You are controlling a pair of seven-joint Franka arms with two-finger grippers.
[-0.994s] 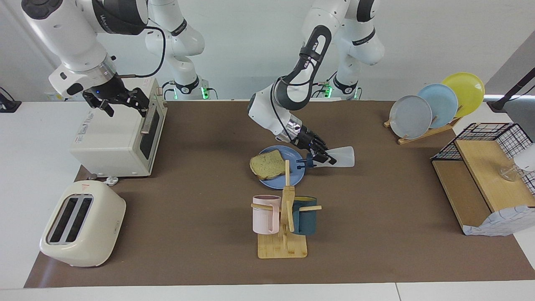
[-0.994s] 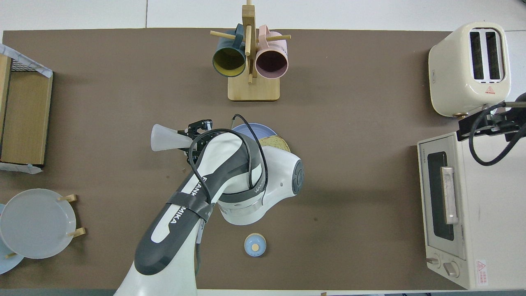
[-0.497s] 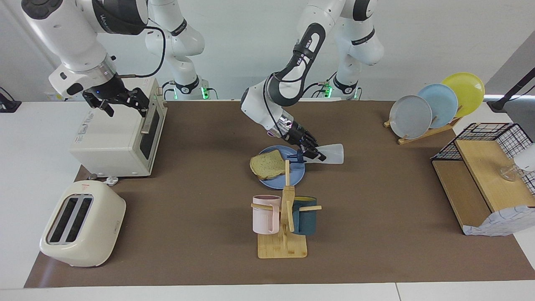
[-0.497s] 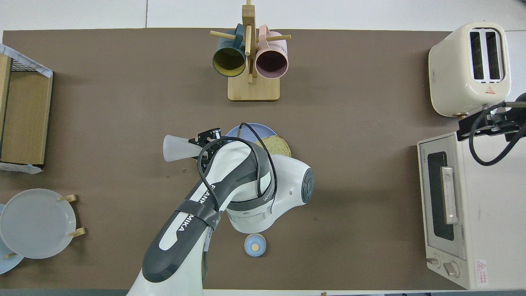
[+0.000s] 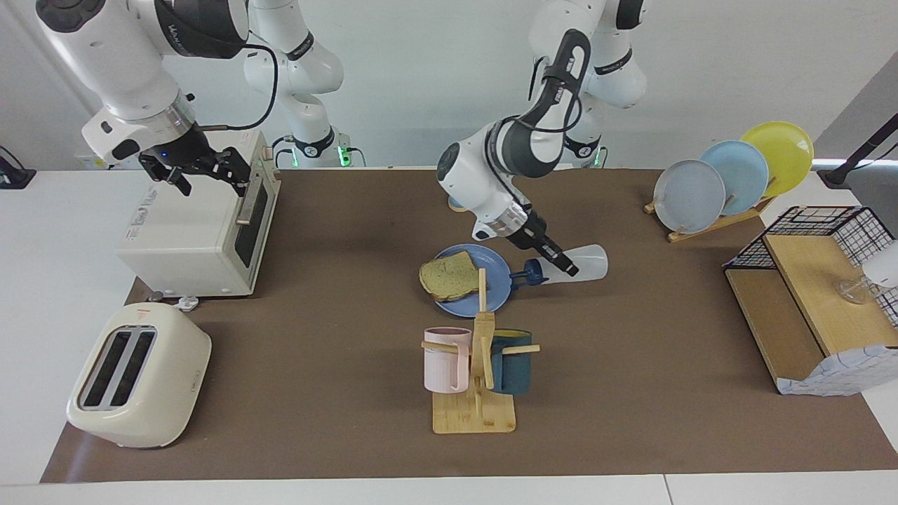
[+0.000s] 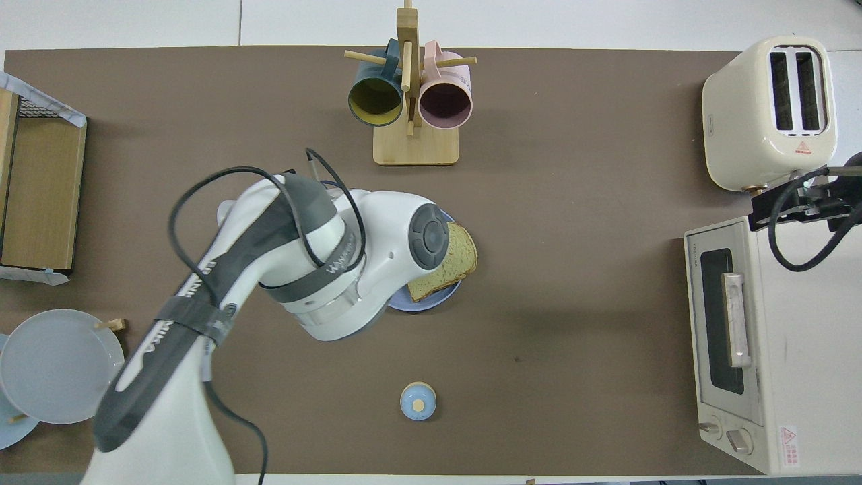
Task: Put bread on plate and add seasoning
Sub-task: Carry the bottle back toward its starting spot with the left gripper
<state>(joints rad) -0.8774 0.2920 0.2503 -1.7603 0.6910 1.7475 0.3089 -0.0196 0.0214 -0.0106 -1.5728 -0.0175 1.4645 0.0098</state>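
Observation:
The bread [image 5: 447, 275] lies flat on the blue plate [image 5: 491, 262] in the middle of the mat. My left gripper [image 5: 561, 264] is shut on the seasoning bottle [image 5: 591, 260]. The bottle lies sideways in the air, over the mat just off the plate's rim at the left arm's end, with its navy cap pointing at the plate. From overhead my left arm hides the bottle and most of the plate [image 6: 419, 304], and the bread [image 6: 450, 261] shows past it. My right gripper [image 5: 212, 184] waits open over the toaster oven.
A mug rack [image 5: 477, 410] with a pink and a dark teal mug stands farther from the robots than the plate. Toaster oven [image 5: 200, 231] and toaster [image 5: 137, 375] are at the right arm's end, plate rack [image 5: 729, 179] and wooden shelf [image 5: 807, 294] at the left arm's. A blue-domed bell [image 6: 417, 401] sits near the robots.
My left arm has swung toward its own end and turned its wrist, carrying the bottle's cap from over the plate's rim to just off it. The right arm has not moved.

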